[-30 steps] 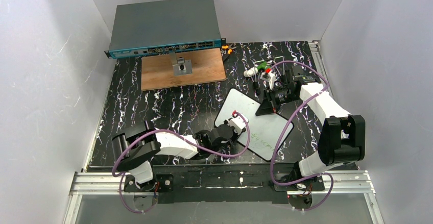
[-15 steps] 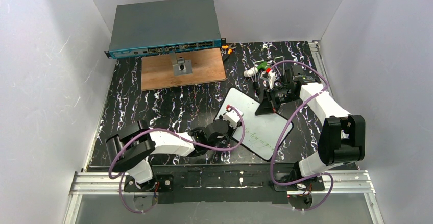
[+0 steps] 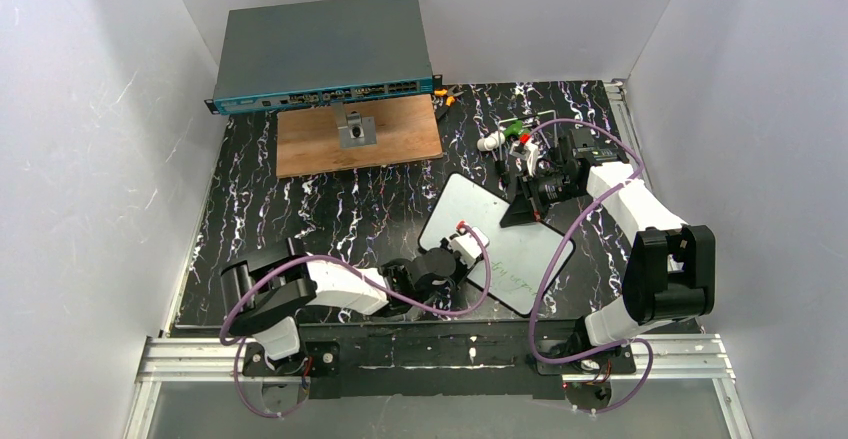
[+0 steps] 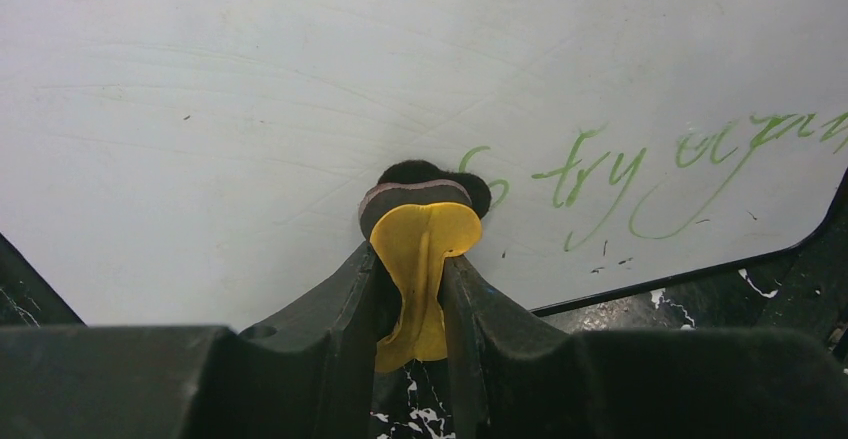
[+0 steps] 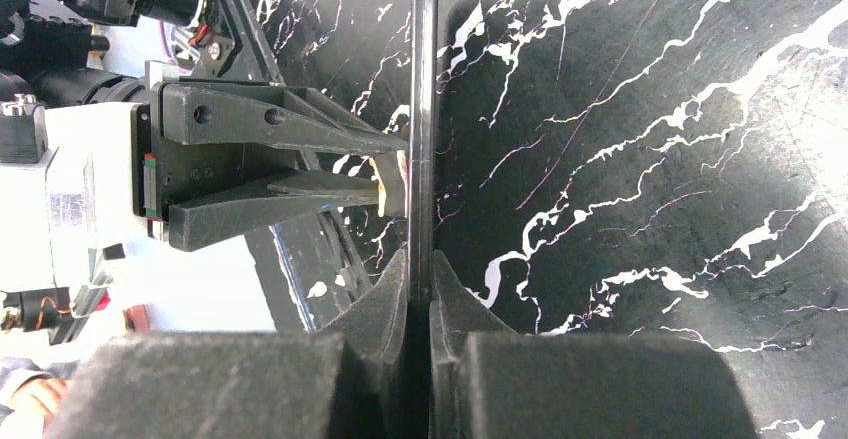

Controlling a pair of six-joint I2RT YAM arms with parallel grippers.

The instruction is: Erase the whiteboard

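The whiteboard (image 3: 500,221) lies tilted on the black marbled table, with green handwriting (image 3: 512,276) near its front edge. My left gripper (image 3: 472,252) is shut on a yellow eraser (image 4: 424,240), whose dark felt end presses on the whiteboard (image 4: 250,109) just left of the green handwriting (image 4: 600,169). My right gripper (image 3: 521,213) is shut on the board's far right edge. In the right wrist view that thin dark whiteboard edge (image 5: 422,109) runs between the closed fingertips of the right gripper (image 5: 421,271), and the left gripper (image 5: 395,171) with the eraser (image 5: 389,195) shows beyond it.
A grey network switch (image 3: 325,49) stands at the back. In front of it lies a brown wooden board (image 3: 400,139) with a small metal part (image 3: 357,131). Markers and small tools (image 3: 505,137) sit at the back right. White walls enclose three sides.
The left gripper slid the eraser up and left over the board, then back toward the green writing. The right arm has not moved.
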